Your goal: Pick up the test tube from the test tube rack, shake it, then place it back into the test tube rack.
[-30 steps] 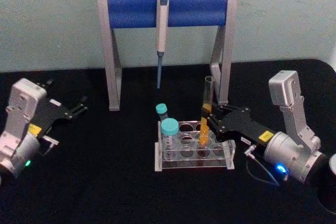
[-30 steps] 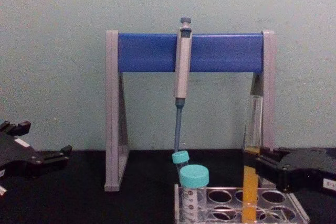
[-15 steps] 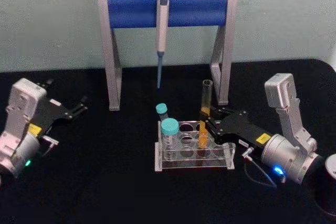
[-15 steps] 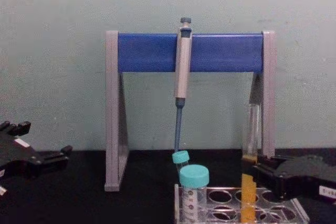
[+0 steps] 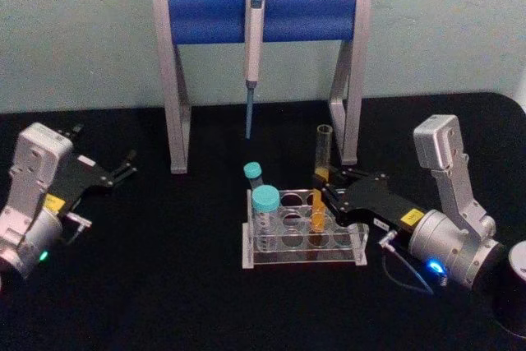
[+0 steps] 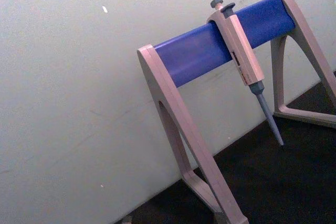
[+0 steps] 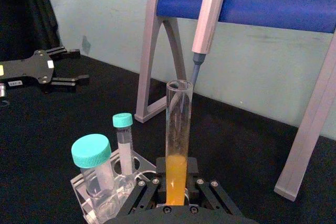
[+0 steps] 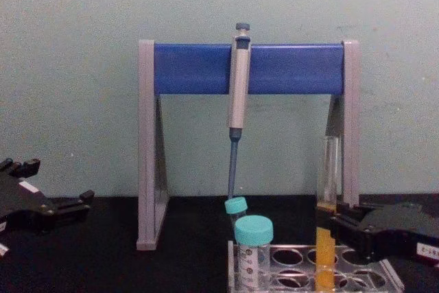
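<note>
Your right claw holds the test tube upright in the test tube rack mid-bench; your left claw rests wide open near the left edge.

I'm looking at a lab bench setup, staged for bench chemistry. A pipette is hanging from a stand with a blue bar and grey legs, backed by a plain pale wall. In front, a clear rack is sitting on a black table, holding a glass tube with orange-yellow liquid and two teal-capped vials. I'm seeing the same glassware close up in the right wrist view: tube, vials, pipette. Nothing domestic is showing; it's all labware on a dark worktop.
</note>
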{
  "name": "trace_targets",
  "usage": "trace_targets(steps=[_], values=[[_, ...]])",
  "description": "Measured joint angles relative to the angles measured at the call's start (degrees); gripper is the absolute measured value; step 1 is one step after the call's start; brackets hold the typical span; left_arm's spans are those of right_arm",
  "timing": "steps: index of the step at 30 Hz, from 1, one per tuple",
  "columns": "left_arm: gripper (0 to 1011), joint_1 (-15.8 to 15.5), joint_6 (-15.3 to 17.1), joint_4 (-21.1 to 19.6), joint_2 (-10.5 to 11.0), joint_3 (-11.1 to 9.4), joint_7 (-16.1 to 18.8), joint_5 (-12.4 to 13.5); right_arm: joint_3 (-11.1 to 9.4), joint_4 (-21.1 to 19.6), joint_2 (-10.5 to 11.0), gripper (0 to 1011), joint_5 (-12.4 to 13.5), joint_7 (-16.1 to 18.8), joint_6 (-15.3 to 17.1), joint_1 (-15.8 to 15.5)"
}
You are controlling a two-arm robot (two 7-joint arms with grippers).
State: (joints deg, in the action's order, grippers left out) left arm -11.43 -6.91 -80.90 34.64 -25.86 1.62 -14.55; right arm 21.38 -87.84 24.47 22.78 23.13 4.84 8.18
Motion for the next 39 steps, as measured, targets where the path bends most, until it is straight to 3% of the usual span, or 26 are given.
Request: trace_targets(steps=[6,17,29,39], values=[[1001,0.0,0.0,0.0,0.0,0.0,0.0,0.0,0.0,0.0,0.0,284,0.0,0.0,0.0,0.0],[1001,0.0,0.0,0.0,0.0,0.0,0.0,0.0,-0.1,0.0,0.0,664,0.1,0.0,0.0,0.0],[1001,0.0,0.0,0.0,0.0,0.0,0.0,0.0,-0.1,0.0,0.0,1000,0.1,0.0,0.0,0.0],[1001,0.0,0.0,0.0,0.0,0.0,0.0,0.0,-0.7,-0.5,0.5,1000,0.3,0.2,-1.1,-0.6]])
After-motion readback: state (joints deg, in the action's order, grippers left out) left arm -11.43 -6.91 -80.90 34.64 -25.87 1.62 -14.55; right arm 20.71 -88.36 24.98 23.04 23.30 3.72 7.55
